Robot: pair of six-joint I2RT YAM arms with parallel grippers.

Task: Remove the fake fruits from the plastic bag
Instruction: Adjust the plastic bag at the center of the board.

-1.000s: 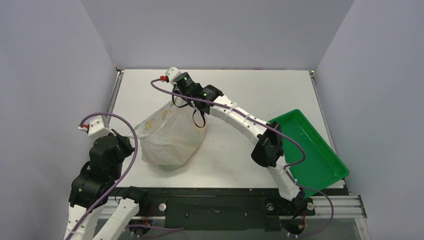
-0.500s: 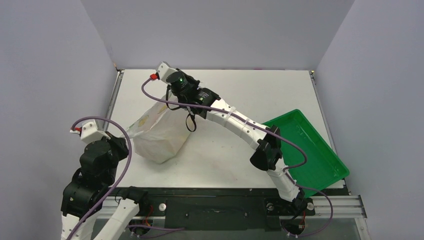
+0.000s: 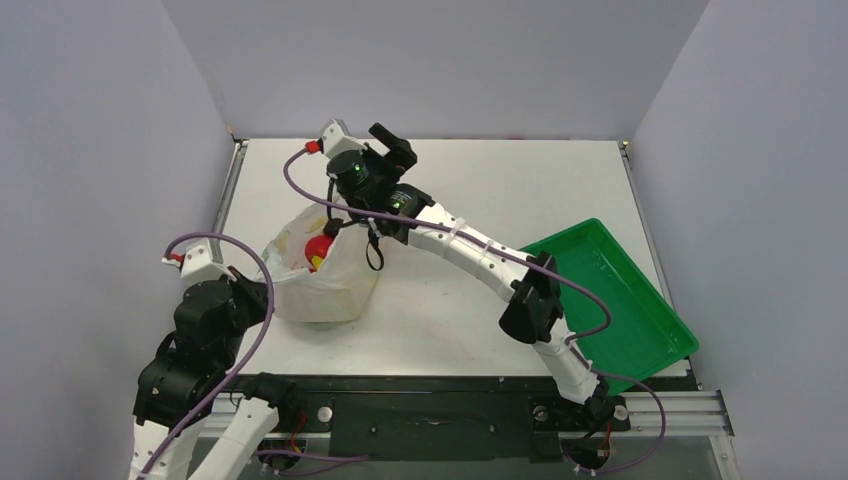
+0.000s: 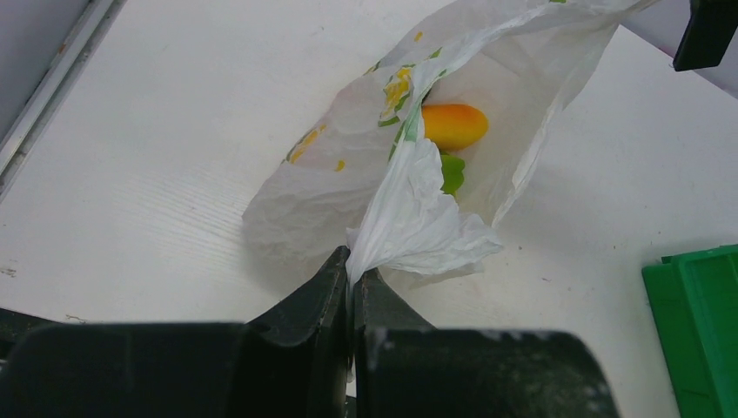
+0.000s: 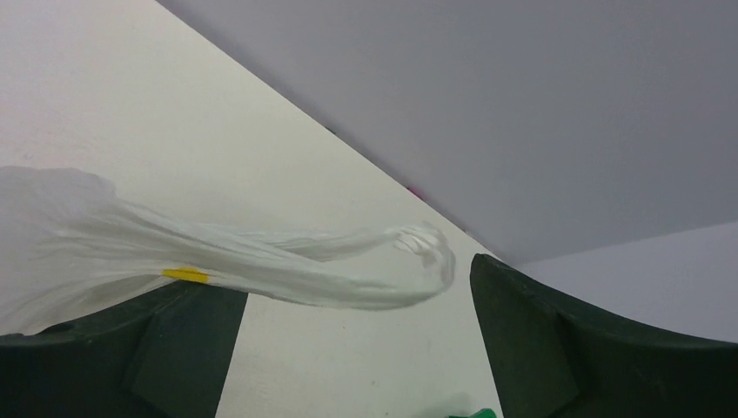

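Note:
The plastic bag [image 3: 325,285] slumps on the table left of centre, its mouth gaping. Inside it a red fruit [image 3: 318,248] shows from above. In the left wrist view an orange-yellow mango [image 4: 452,124] and a green piece [image 4: 451,172] lie in the bag [image 4: 348,174]. My left gripper [image 4: 355,272] is shut on a bunched edge of the bag at its near left side [image 3: 262,292]. My right gripper [image 5: 365,340] stands open above the bag's far side [image 3: 372,165]. A loose handle strip [image 5: 305,261] of the bag drapes across its left finger, unpinched.
A green tray [image 3: 620,300] sits at the right, its corner also in the left wrist view [image 4: 696,322]. The right arm reaches diagonally over the table's middle. Grey walls enclose the table at the back and both sides.
My right gripper has opened and let go of the bag's handle. The bag has sagged down, its mouth opening to show the red fruit. The left arm shifted slightly, still pinching the bag.

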